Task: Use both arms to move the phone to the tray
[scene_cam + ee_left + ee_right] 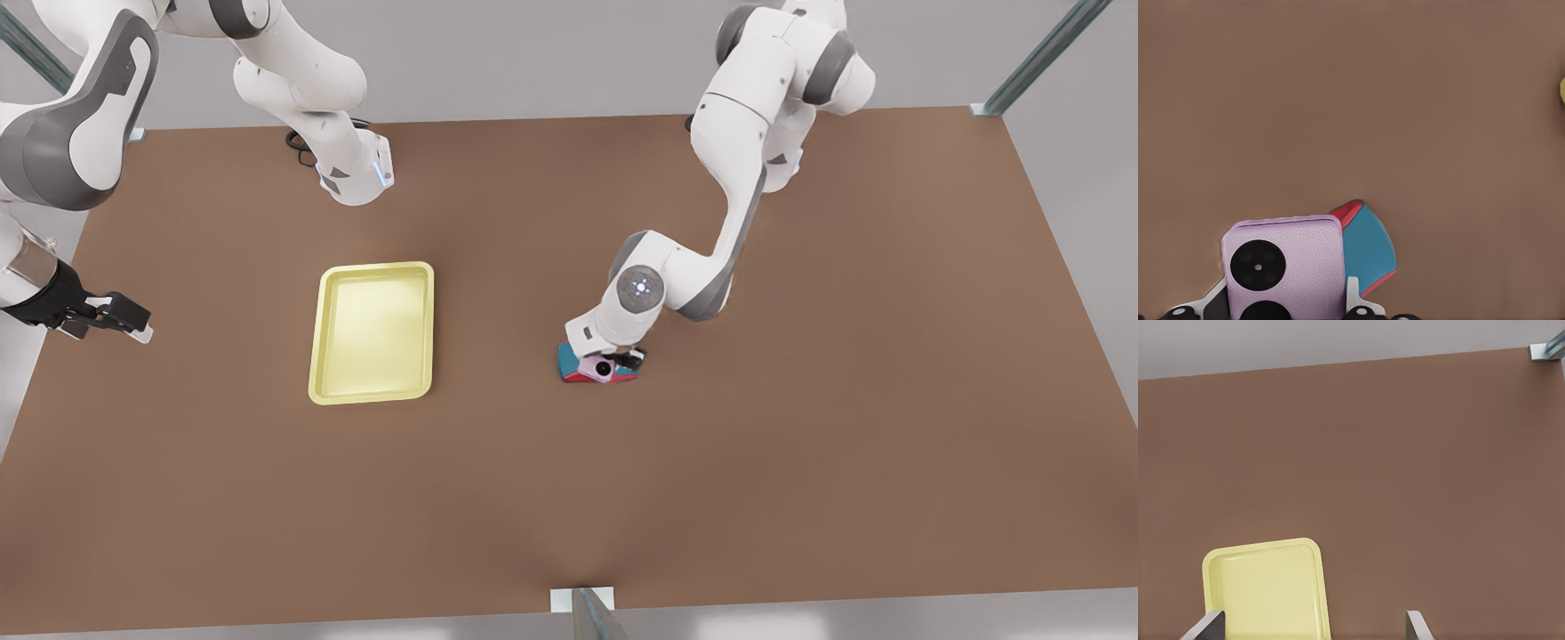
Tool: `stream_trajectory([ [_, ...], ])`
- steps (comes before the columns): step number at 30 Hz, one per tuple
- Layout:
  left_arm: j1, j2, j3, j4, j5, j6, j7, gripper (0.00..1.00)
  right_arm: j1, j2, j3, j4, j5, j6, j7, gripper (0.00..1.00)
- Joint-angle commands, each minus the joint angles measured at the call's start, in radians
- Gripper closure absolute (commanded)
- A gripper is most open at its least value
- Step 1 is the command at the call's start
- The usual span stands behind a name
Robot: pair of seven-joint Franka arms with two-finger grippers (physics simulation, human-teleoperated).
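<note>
We begin nearest the camera of the left wrist view, where the phone [1285,270] sits clamped between the pale fingers [1353,293] of the left claw [613,363], its two black lenses facing us. Just behind it lies the teal-and-red mouse [1368,247], partly covered by the phone. In the front view the same claw is down at the tabletop [800,427] on the front view's right, closed on the phone directly over the mouse; we cannot tell whether phone and mouse touch.

Well apart, toward the front view's left, lies the tray [324,333], flat and bare. Farther left, at the tabletop's edge, the right claw [120,317] waits, its fingers spread wide with nothing between them; its wrist view looks over the tray's near end.

We judge the risks to be these: the grip sits at the phone's lower edges, so the phone could pivot or slip on the way; and a low lift could drag the mouse along. A handover between claws could also drop it short of the tray.
</note>
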Motion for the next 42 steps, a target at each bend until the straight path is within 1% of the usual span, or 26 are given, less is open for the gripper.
stream_trajectory([
  [1,-0.032,0.031,-0.008,0.073,-0.005,-0.056,-1.028,0.21,0.0,-0.001,0.0,0.001,0.001,-0.001,0.001,0.0],
  [4,-0.087,0.123,-0.011,0.197,-0.004,-0.062,-1.122,0.21,0.0,0.0,0.0,0.001,0.001,-0.001,0.001,0.0],
  [6,-0.107,0.212,-0.023,0.325,-0.002,-0.06,-1.183,0.21,0.0,0.0,0.0,0.001,0.001,0.001,-0.001,0.0],
  [8,-0.115,0.286,-0.023,0.427,0.007,-0.047,-1.174,0.21,0.0,0.0,0.001,0.001,0.001,0.001,0.001,0.0],
  [9,-0.117,0.347,-0.021,0.51,0.015,-0.042,-1.136,0.21,0.0,0.0,0.0,0.001,0.001,0.001,0.001,0.0],
  [10,-0.133,0.376,-0.021,0.53,0.064,0.007,-1.125,0.21,0.0,0.0,0.001,0.001,0.001,0.001,-0.001,0.0],
  [12,-0.149,0.404,-0.021,0.53,0.11,0.07,-1.122,0.21,0.0,0.0,0.0,0.001,0.001,-0.001,-0.001,0.0],
  [13,-0.149,0.415,-0.021,0.53,0.117,0.072,-1.113,0.21,0.0,0.0,0.0,0.001,0.001,-0.001,0.001,0.0],
  [18,-0.175,0.454,-0.021,0.529,0.117,0.147,-1.08,0.21,0.0,0.0,0.0,0.001,0.001,0.001,-0.001,0.0],
  [21,-0.176,0.458,-0.026,0.519,0.117,0.156,-0.895,0.19,0.0,0.0,0.001,0.001,0.002,-0.001,-0.001,0.0],
  [23,-0.178,0.458,-0.026,0.515,0.119,0.154,-0.847,0.18,0.002,0.0,0.001,0.001,0.001,-0.001,-0.001,0.0],
  [24,-0.176,0.458,-0.028,0.515,0.119,0.154,-0.844,0.13,0.0,0.0,0.001,0.001,0.004,-0.001,-0.001,0.0],
  [25,-0.176,0.458,-0.028,0.515,0.119,0.154,-0.846,0.0,0.002,-0.001,0.001,0.001,0.002,-0.001,-0.001,0.0],
  [29,-0.176,0.451,-0.028,0.515,0.117,0.145,-0.847,0.0,0.003,-0.001,0.003,0.001,0.002,-0.004,-0.001,0.0],
  [30,-0.172,0.436,-0.028,0.515,0.114,0.106,-0.843,0.0,0.005,-0.003,0.003,0.001,0.004,-0.004,-0.001,0.0],
  [31,-0.137,0.375,-0.02,0.515,0.108,-0.066,-0.821,0.0,0.002,-0.005,0.003,-0.001,0.002,-0.005,-0.001,0.0],
  [32,-0.052,0.303,-0.02,0.515,0.076,-0.232,-0.676,0.0,0.0,-0.005,0.001,0.001,0.004,-0.005,-0.001,0.0],
  [34,0.147,0.191,-0.017,0.515,0.045,-0.487,-0.378,0.0,0.005,0.003,0.003,0.0,0.005,-0.002,0.001,0.0],
  [36,0.325,0.076,-0.005,0.515,0.058,-0.663,-0.084,0.0,0.017,-0.001,0.01,-0.004,0.01,-0.014,-0.003,0.0],
  [37,0.359,0.022,0.069,0.515,0.059,-0.715,0.045,0.0,0.057,-0.001,0.039,-0.004,0.005,-0.037,-0.002,0.0],
  [38,0.362,-0.036,0.13,0.513,0.071,-0.74,0.113,0.0,0.121,0.005,0.052,-0.009,0.008,-0.082,0.001,0.0],
  [39,0.428,-0.124,0.101,0.443,0.093,-0.74,0.125,0.0,0.235,0.009,0.064,-0.012,-0.018,-0.09,0.01,0.0],
  [40,0.538,-0.275,-0.052,0.294,0.209,-0.694,0.13,0.0,0.285,0.037,0.066,-0.019,-0.007,-0.068,0.059,0.0],
  [41,0.627,-0.36,-0.164,0.202,0.293,-0.663,0.131,0.0,0.288,0.058,0.067,-0.039,-0.005,-0.028,0.059,0.0],
  [42,0.681,-0.458,-0.195,0.104,0.312,-0.631,0.159,0.0,0.324,0.074,0.075,-0.099,0.004,0.047,0.059,0.0],
])
